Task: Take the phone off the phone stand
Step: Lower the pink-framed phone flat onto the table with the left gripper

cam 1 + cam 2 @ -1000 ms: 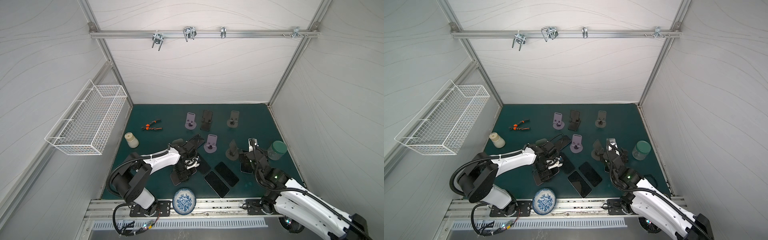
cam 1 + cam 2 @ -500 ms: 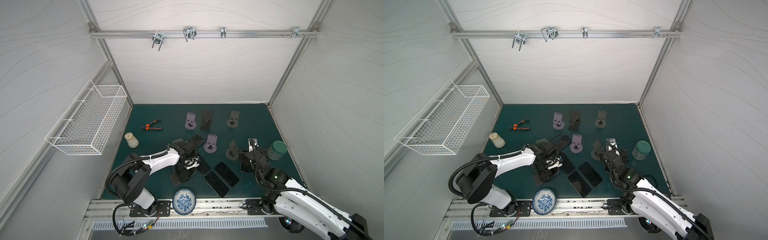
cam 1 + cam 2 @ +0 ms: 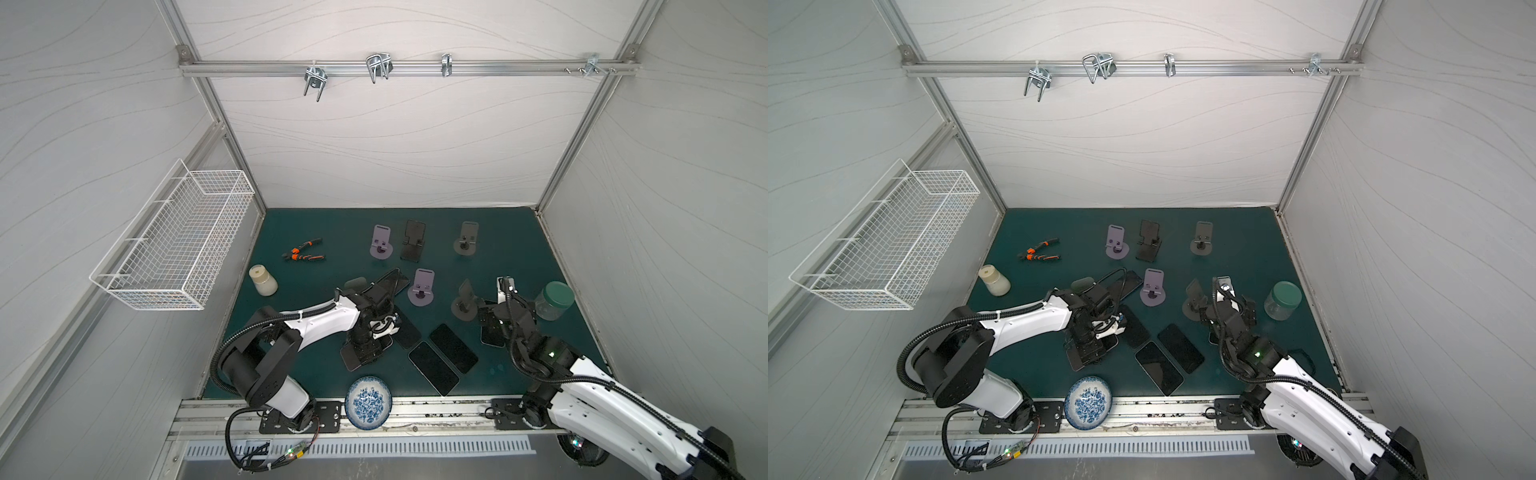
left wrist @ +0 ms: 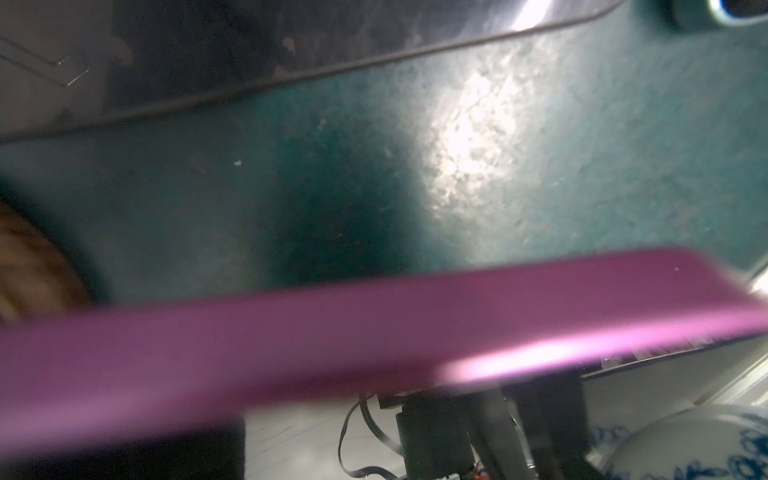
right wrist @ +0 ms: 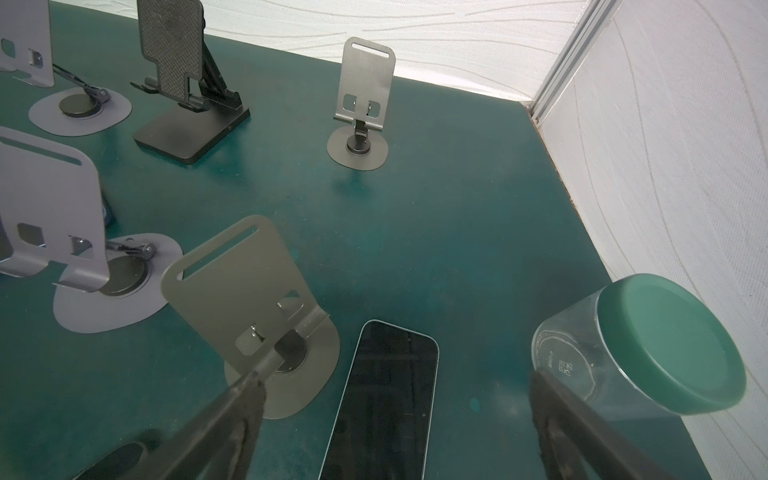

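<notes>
i'm watching the left claw (image 3: 368,348) pointing straight down near the front middle of the green mat (image 3: 299,232), holding the purple-cased phone (image 3: 352,362). that phone is raised off the mat, off every stand, near the blue-and-white plate (image 3: 368,402). in the left wrist view its purple edge (image 4: 374,345) is filling a blurred band across the frame (far too close for focus).

the right claw (image 5: 399,378) is hanging wide open and gripping nothing. between its fingers (image 5: 232,407) a second phone (image 5: 386,399) is lying screen up on the mat, just beside the grey stand (image 5: 245,299). a green-lidded jar (image 5: 648,345) is sitting on the other side of that phone, near the right wall.

in both top views i'm seeing three more phones (image 3: 432,368) lying flat, side by side, between the two claws. behind them a lilac stand (image 3: 422,286) is standing upright, and further back a row of three stands (image 3: 413,243) is lining up toward the rear wall. orange-handled pliers (image 3: 303,254) are lying at the back left, well apart from both arms.
</notes>
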